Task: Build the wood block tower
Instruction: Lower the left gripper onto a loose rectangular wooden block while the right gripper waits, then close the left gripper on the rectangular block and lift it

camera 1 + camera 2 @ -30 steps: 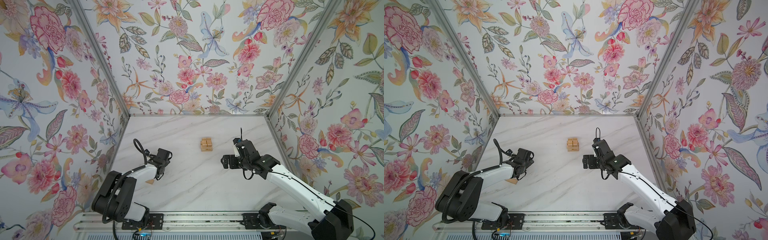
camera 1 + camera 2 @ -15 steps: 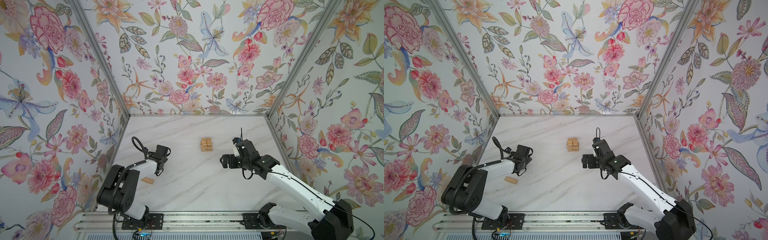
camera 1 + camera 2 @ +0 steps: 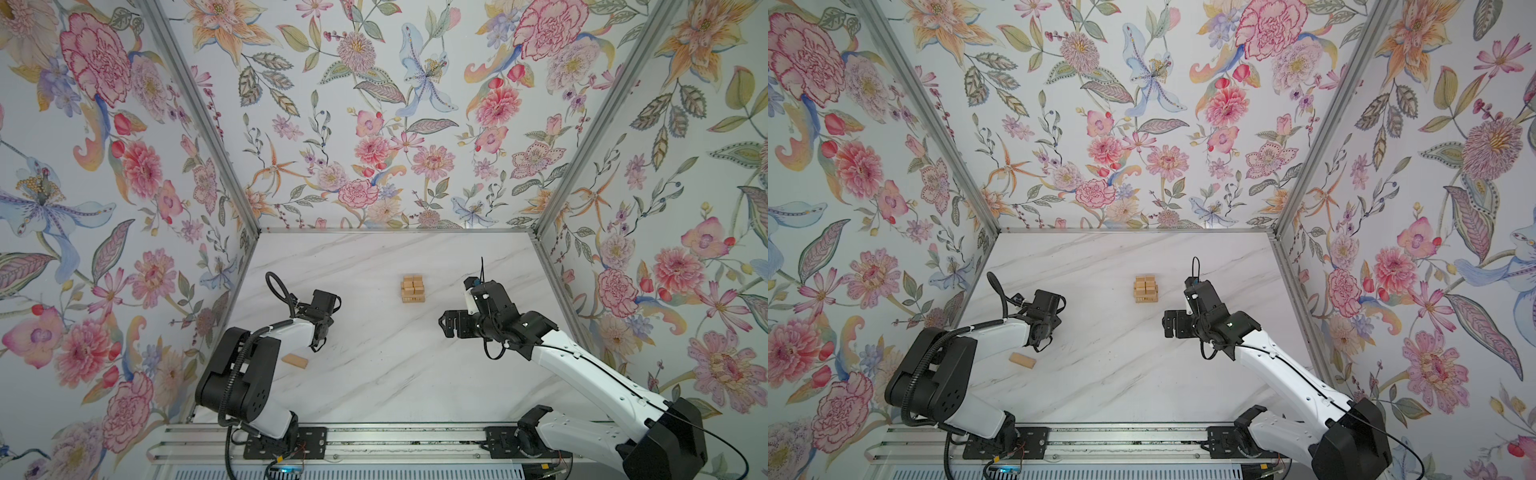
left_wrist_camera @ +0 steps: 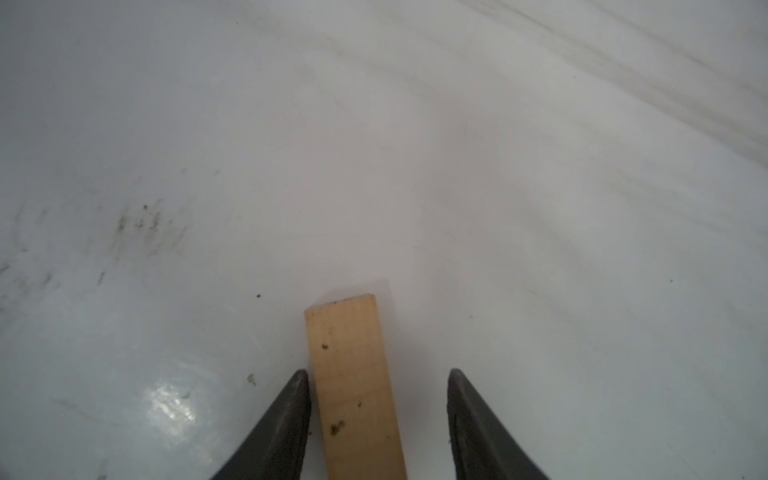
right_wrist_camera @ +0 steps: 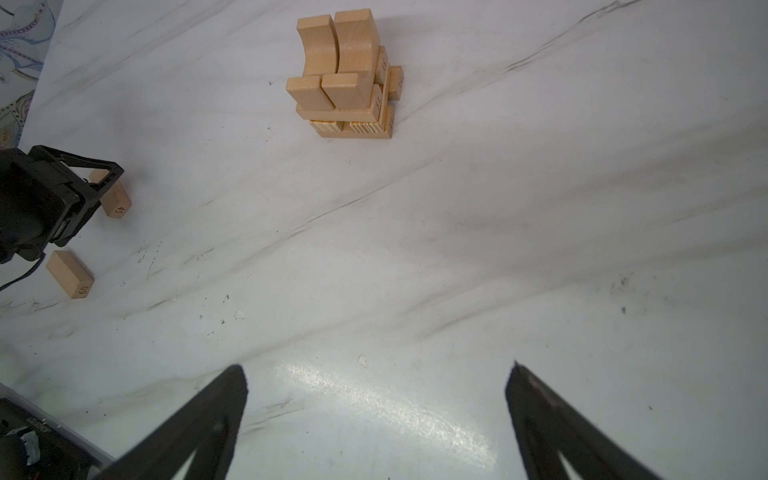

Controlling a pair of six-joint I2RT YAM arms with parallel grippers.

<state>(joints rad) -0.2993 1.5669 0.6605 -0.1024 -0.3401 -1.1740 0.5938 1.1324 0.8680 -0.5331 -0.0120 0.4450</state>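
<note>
The tower of light-tan wooden blocks [image 3: 413, 288] stands mid-desk, a touch toward the far edge, exactly where it was a second ago. Over by the left edge, change! The left arm [image 3: 286, 332] has swung clear of the spare tan wooden bar [image 3: 294, 360], which now lies in plain sight on the white marble desk [image 3: 374, 374]. Pointing down, the left gripper [image 4: 378, 373] straddles a second plain tan bar [image 4: 355, 386]. Its jaws have narrowed, one finger at the bar's side, a gap at the other, not clamped yet. The right gripper [image 3: 449, 326] hovers spread wide, unmoved, aimed toward the left edge.
</note>
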